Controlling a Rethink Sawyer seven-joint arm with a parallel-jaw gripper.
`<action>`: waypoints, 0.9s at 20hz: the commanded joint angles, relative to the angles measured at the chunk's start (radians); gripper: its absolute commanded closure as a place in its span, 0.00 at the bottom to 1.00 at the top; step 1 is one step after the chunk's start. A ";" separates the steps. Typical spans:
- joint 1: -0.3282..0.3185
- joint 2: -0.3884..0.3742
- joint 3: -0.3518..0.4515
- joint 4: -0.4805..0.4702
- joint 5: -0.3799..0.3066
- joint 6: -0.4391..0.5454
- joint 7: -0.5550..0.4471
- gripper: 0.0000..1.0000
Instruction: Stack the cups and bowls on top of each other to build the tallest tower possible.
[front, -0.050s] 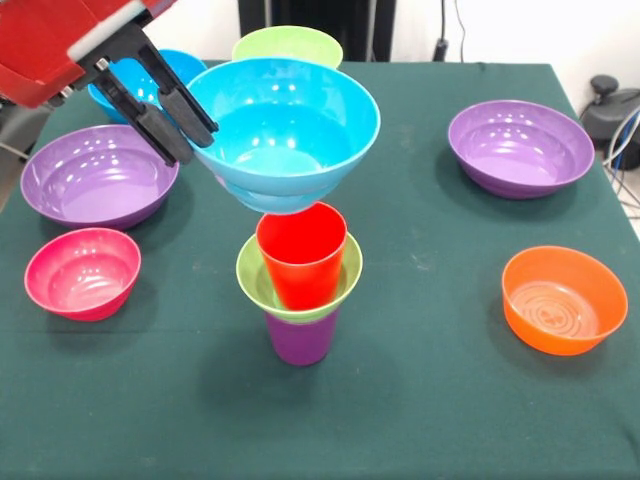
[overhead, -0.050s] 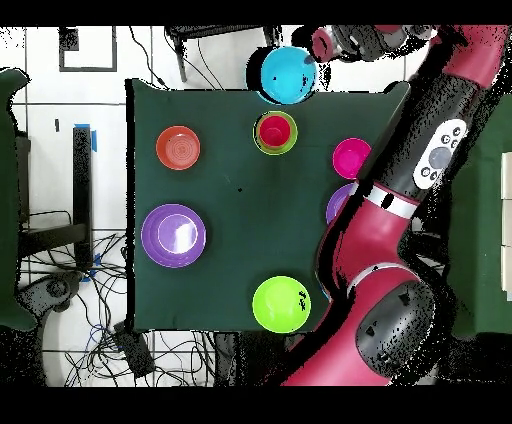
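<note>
Tower (front, -0.050s: 300, 285): red cup (front, -0.050s: 301, 254) inside green bowl (front, -0.050s: 252, 280).

green table (front, -0.050s: 440, 400), tiled floor (overhead, -0.050s: 100, 110), cables (overhead, -0.050s: 130, 345)

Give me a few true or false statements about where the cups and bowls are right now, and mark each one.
1. The gripper holds a blue bowl by its rim. True.
2. The red cup lies on its side on the table. False: it stands upright in the small green bowl.
3. The small green bowl sits on the purple cup. True.
4. The orange bowl is part of the stack. False: it sits alone on the table.
5. The held blue bowl rests flat on the table. False: it is lifted and tilted above the red cup.
6. The pink bowl is empty. True.
</note>
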 joint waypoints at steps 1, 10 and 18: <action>0.025 0.047 -0.002 -0.098 -0.111 0.006 -0.067 1.00; 0.022 0.063 0.035 -0.103 -0.125 0.004 -0.064 1.00; 0.019 0.068 0.057 -0.110 -0.145 0.008 -0.085 1.00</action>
